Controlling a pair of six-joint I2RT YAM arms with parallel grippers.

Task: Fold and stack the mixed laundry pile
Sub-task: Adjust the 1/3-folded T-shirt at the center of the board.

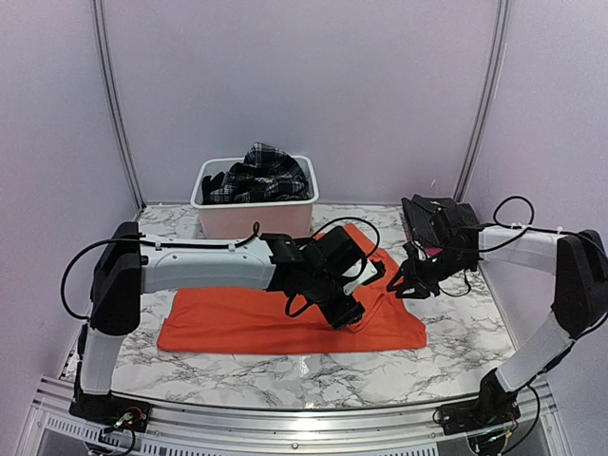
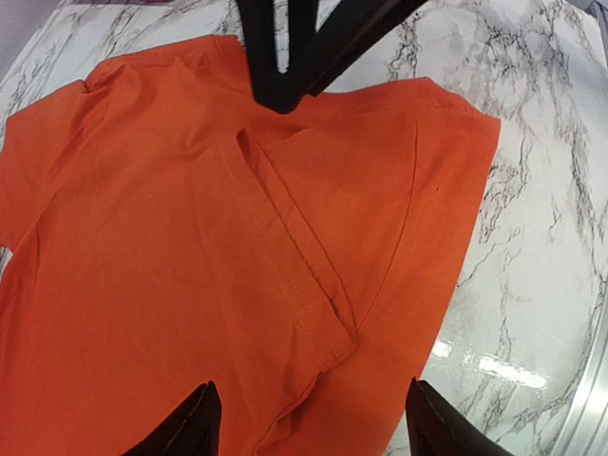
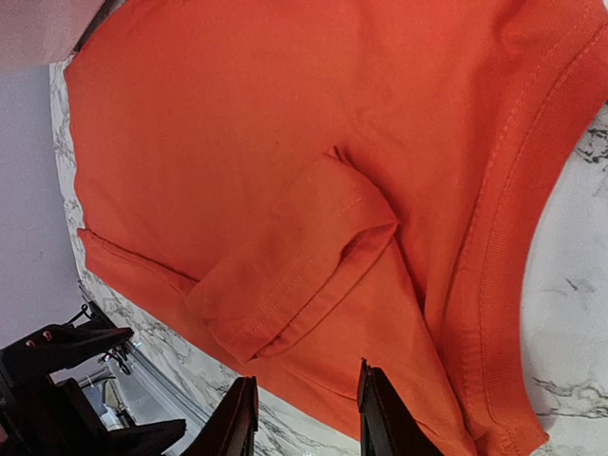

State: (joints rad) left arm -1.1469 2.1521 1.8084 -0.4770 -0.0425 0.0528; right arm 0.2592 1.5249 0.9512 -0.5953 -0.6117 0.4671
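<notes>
Trouble would likeliest start with the large bright orange T-shirt (image 1: 237,328), spread flat at the middle of the glossy marble counter (image 1: 456,332): its sleeve (image 2: 285,256) lies loosely doubled, so a shallow pinch could catch one layer and drag the fold open. The left pincer (image 2: 309,418) hangs wide open above it, empty. The right pincer (image 3: 304,418), narrowly parted, hovers toward the right edge, gripping nothing. A black-and-white plaid skirt (image 1: 264,169) lies in the white plastic tub (image 1: 252,223) at the far edge. That counter looks slick, and plain lilac walls (image 1: 304,85) enclose it.
</notes>
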